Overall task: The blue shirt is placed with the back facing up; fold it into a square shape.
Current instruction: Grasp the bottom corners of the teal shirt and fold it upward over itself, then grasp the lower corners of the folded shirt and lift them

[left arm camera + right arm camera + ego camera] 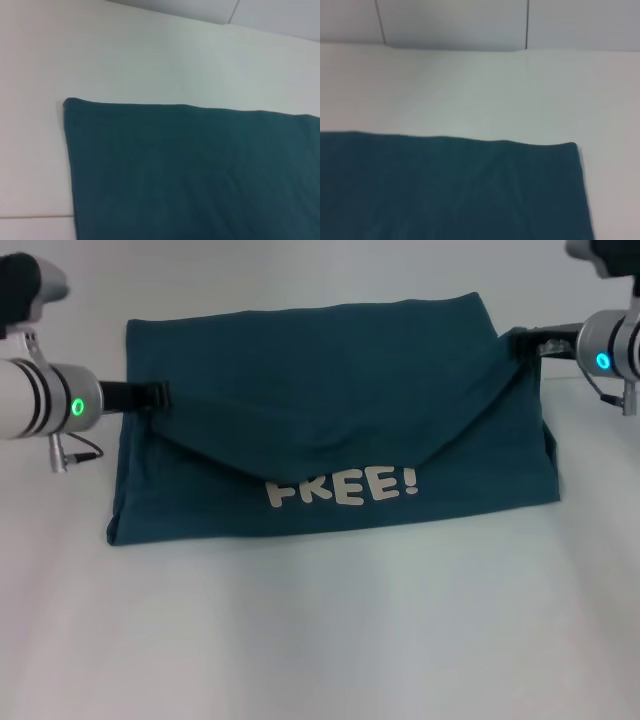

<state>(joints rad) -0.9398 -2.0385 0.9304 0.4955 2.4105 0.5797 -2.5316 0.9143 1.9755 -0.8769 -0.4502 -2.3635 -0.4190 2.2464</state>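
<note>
From the head camera, the left gripper (150, 396) pinches the blue shirt (330, 370) at its left edge and the right gripper (528, 343) pinches its right edge, a folded flap sagging over white lettering (342, 486). The shirt lies on the white table (320, 640). Both wrist cameras show only plain cloth, no fingers or lettering.

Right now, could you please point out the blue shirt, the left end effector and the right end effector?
blue shirt (330, 370): head view, upper folded layer.
left end effector (150, 395): head view, tips at the shirt's left edge.
right end effector (528, 343): head view, tips at the right edge.
</note>
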